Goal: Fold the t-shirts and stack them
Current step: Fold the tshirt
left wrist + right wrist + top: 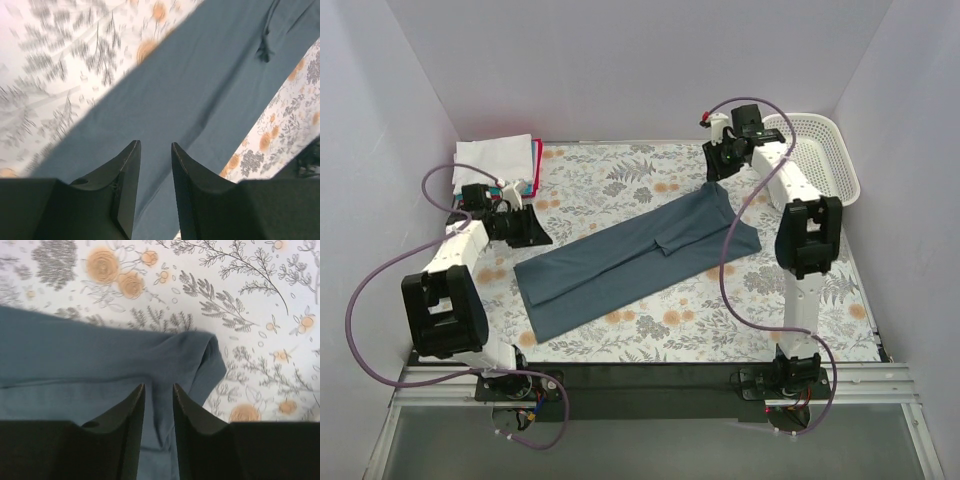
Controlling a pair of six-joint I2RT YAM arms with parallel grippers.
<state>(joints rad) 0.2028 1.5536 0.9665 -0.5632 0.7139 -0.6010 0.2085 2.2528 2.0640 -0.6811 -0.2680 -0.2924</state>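
The dark slate-blue t-shirt (630, 260) lies folded into a long strip, running diagonally across the floral table. My left gripper (536, 237) hovers at its near-left end with its jaws a little apart and empty; the left wrist view shows the shirt (200, 85) below the left gripper (155, 144). My right gripper (713, 172) is at the shirt's far-right end, jaws a little apart over the cloth (75, 355), next to a rolled corner (210, 352); the right gripper (158, 386) holds nothing. A stack of folded shirts, white on top (492, 157) with a red edge (537, 165), sits at the back left.
A white mesh basket (820, 150) stands at the back right corner. White walls close in the table (620, 180) on three sides. The arms' purple cables loop out beside both arms.
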